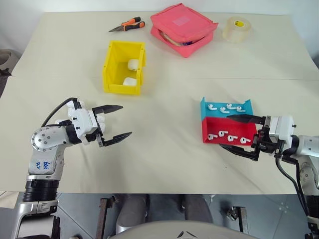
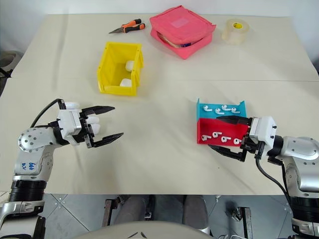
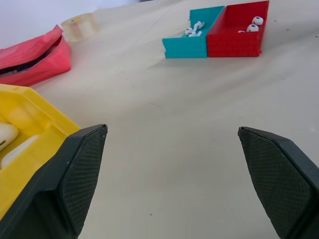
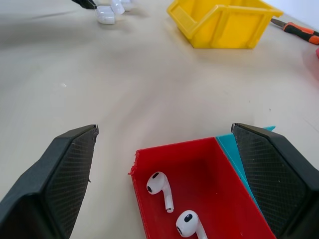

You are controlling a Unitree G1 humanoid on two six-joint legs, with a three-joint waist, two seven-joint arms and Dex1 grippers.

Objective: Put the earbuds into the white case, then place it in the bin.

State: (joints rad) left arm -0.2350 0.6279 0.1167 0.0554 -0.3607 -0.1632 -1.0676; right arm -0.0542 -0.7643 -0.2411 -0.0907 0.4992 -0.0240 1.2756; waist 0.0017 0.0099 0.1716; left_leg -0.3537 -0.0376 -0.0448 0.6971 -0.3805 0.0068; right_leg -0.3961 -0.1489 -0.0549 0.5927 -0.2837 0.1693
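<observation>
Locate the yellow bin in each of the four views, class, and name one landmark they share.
Left eye: yellow bin upper left of centre.
Right eye: the same place.
Left wrist: at the left edge.
Right wrist: near the top, right of centre.
Shared landmark: the red tray holding earbuds.

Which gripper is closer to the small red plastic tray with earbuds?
Right. The right gripper is open at the red tray, one finger on either side. The left gripper is open far across the table, nearer the yellow bin.
</observation>
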